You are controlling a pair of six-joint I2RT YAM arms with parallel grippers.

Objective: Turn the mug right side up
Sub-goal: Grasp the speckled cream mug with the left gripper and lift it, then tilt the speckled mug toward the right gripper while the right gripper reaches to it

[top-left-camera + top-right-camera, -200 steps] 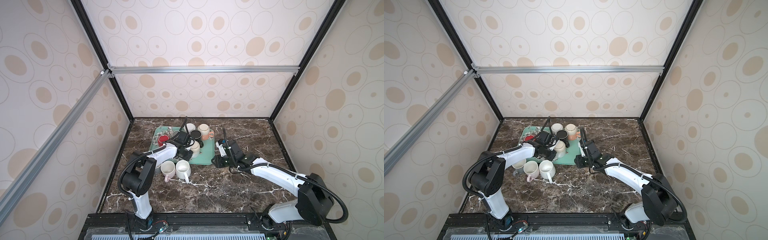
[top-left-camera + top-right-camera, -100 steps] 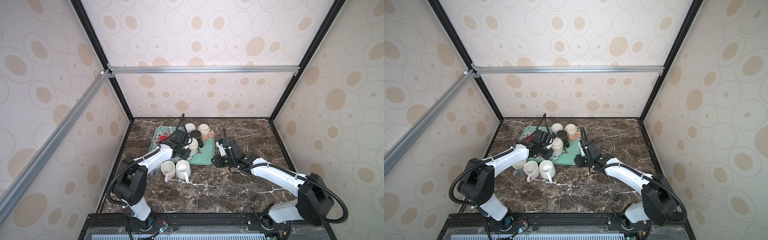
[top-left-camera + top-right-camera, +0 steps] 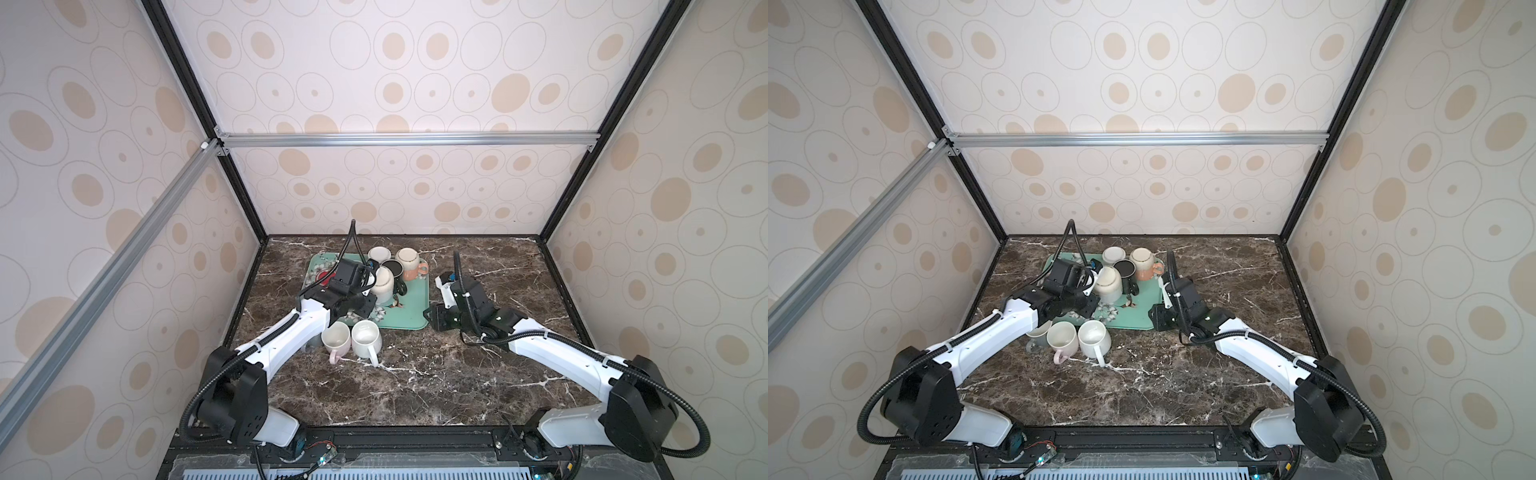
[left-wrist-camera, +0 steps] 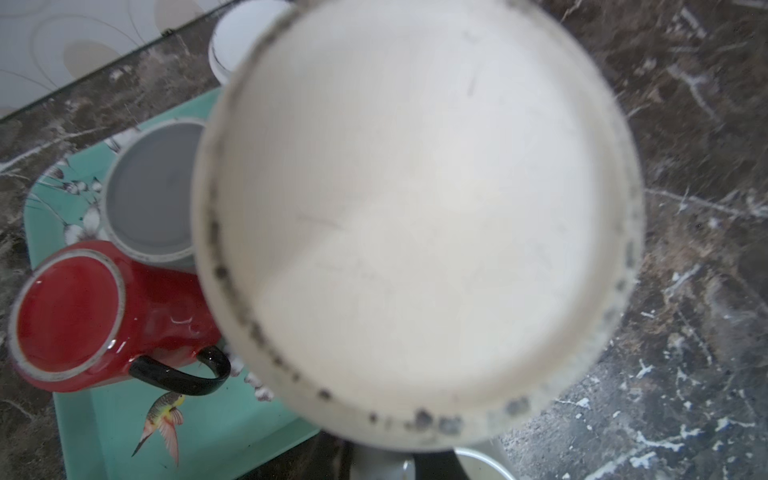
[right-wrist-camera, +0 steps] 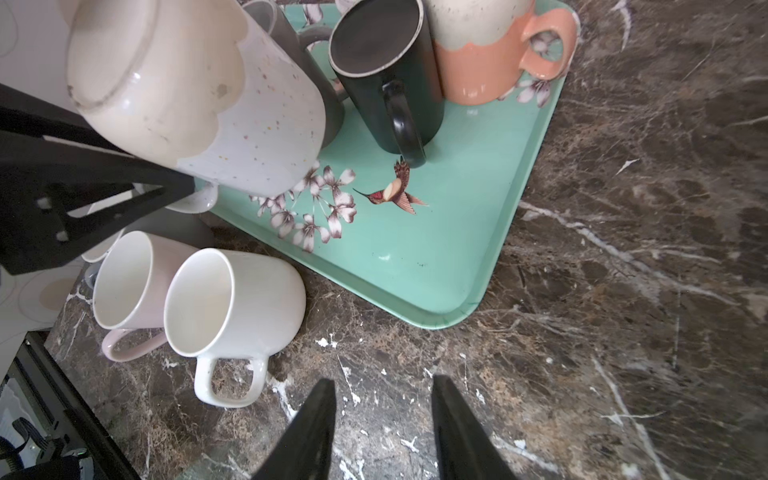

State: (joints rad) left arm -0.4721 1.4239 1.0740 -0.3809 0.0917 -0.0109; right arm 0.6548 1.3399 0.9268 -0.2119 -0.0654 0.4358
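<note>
Left claw (image 5: 176,185), apparently clamped on the handle of the cream speckled ceramic mug (image 5: 199,91): rotate fully, clear of the green plastic tray (image 5: 415,270) front edge.

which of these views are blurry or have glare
Left wrist view: the cream mug fills the frame, out of focus; the red mug beyond it is sharp with small glints. Right wrist view: crisp, tray evenly lit. Both top views: sharp, even light.

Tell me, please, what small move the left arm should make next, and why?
Probably roll the left gripper until the mug faces mouth up: it hangs in that grip above the tray, tilted with its base uppermost, so it looks free to turn.
</note>
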